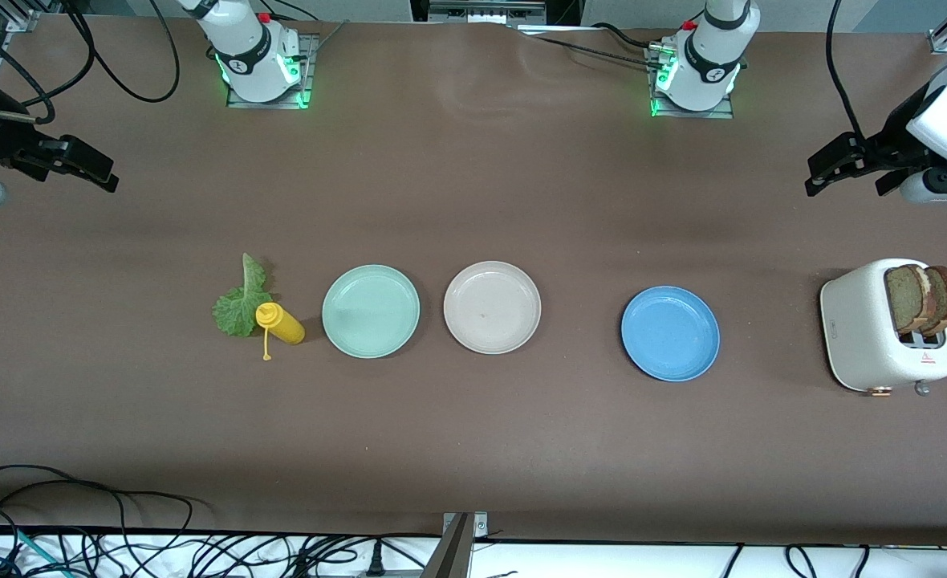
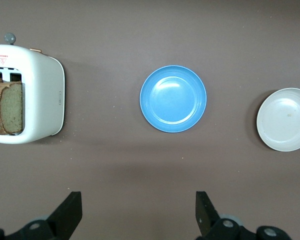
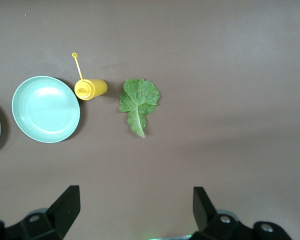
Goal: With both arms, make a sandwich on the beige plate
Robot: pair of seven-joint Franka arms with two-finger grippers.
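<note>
The beige plate lies empty at the table's middle; it also shows in the left wrist view. Two brown bread slices stand in the white toaster at the left arm's end, also seen in the left wrist view. A green lettuce leaf lies flat toward the right arm's end, also in the right wrist view. My left gripper is open and empty over bare table. My right gripper is open and empty over bare table.
A yellow squeeze bottle stands upright near the lettuce. A mint-green plate sits beside the beige plate, toward the right arm's end. A blue plate sits between the beige plate and the toaster. Cables run along the table's front edge.
</note>
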